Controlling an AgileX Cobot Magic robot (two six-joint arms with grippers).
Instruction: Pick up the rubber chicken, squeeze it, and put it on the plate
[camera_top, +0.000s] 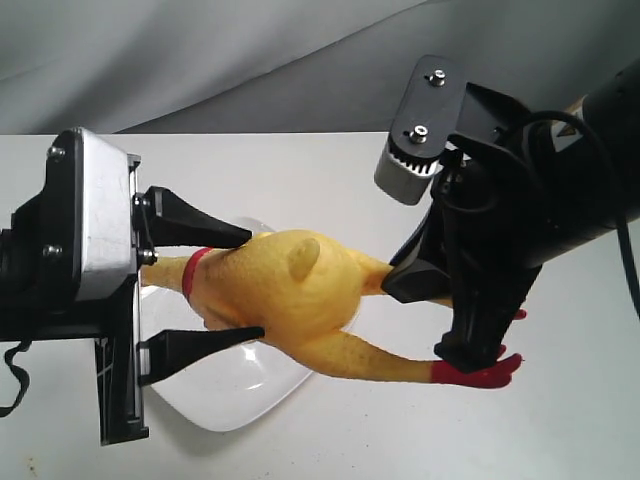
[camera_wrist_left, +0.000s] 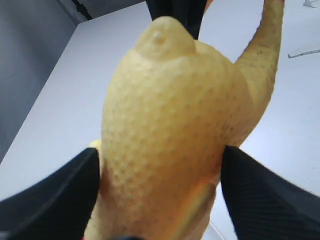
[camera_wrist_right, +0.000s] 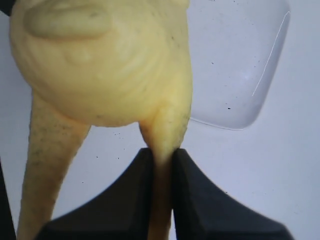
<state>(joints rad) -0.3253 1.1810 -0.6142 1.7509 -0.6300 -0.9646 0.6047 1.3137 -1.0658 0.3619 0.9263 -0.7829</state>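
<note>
White table (camera_top: 330, 170) fills the scene, with a grey cloth backdrop (camera_top: 200, 60) behind it. You hold the rubber chicken (camera_top: 290, 290) stretched between both grippers, lying lengthwise across the middle of the exterior view.

Your left gripper (camera_top: 256, 285) reaches in from the left. Its two black fingers (camera_top: 200, 225) sit wide around the plump yellow body, one on each flank, just past the red neck band (camera_top: 197, 268). In the left wrist view the same fingers (camera_wrist_left: 55, 200) touch both sides of the pebbled body (camera_wrist_left: 170, 130).

Your right gripper (camera_top: 440, 310) comes in from the right and is pinched on one thin leg. The right wrist view shows this closely: the fingers (camera_wrist_right: 200, 200) are squeezed nearly together with the leg (camera_wrist_right: 162, 150) flattened between them. The other leg (camera_top: 390, 365) runs free beside the gripper and ends in a red foot (camera_top: 480, 375).

Below the chicken lies the glossy white plate (camera_top: 240, 400). In the exterior view the chicken's body overlaps the plate's right side. The body does not touch the plate. The head is hidden behind the left gripper.
</note>
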